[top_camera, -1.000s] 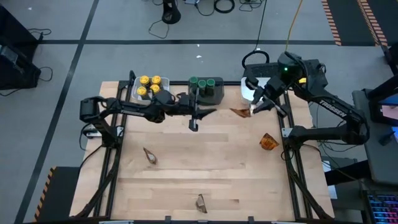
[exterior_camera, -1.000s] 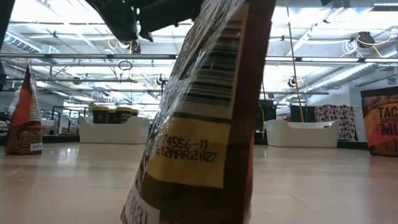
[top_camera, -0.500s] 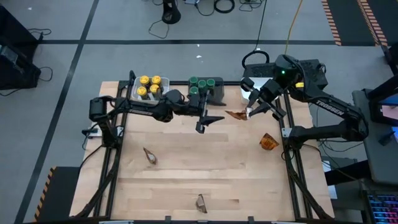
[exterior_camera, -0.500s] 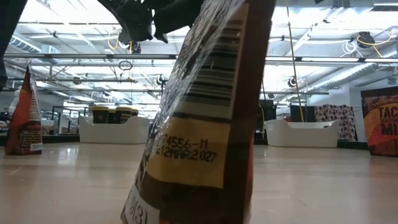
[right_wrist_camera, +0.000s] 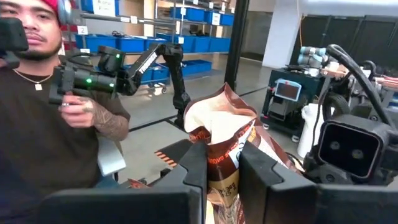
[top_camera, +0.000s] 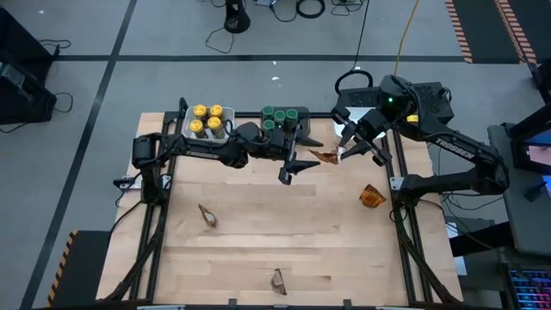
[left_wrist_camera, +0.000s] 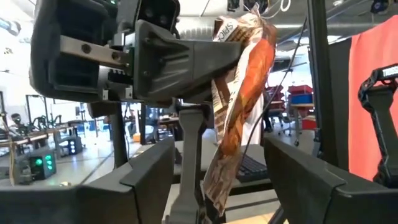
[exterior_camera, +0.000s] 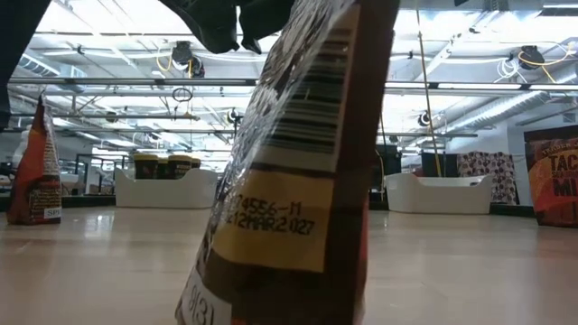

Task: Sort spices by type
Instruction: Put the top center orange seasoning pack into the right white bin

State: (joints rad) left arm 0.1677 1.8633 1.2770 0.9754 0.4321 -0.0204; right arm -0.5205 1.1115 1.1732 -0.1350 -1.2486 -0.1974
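Foreground packet [exterior_camera: 298, 181], seemingly edge-cropped

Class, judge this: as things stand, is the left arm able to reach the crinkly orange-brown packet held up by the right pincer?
Probably yes: the left pincer is open beside the orange-brown packet, which the right pincer grips, with nothing between them.

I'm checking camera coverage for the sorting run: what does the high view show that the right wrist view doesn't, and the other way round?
Only the high view shows the bin of yellow-lid jars, the green-lid jars, and three loose packets on the table. Only the right wrist view shows a seated person in the room beyond. Both show the right end effector shut on the held packet.
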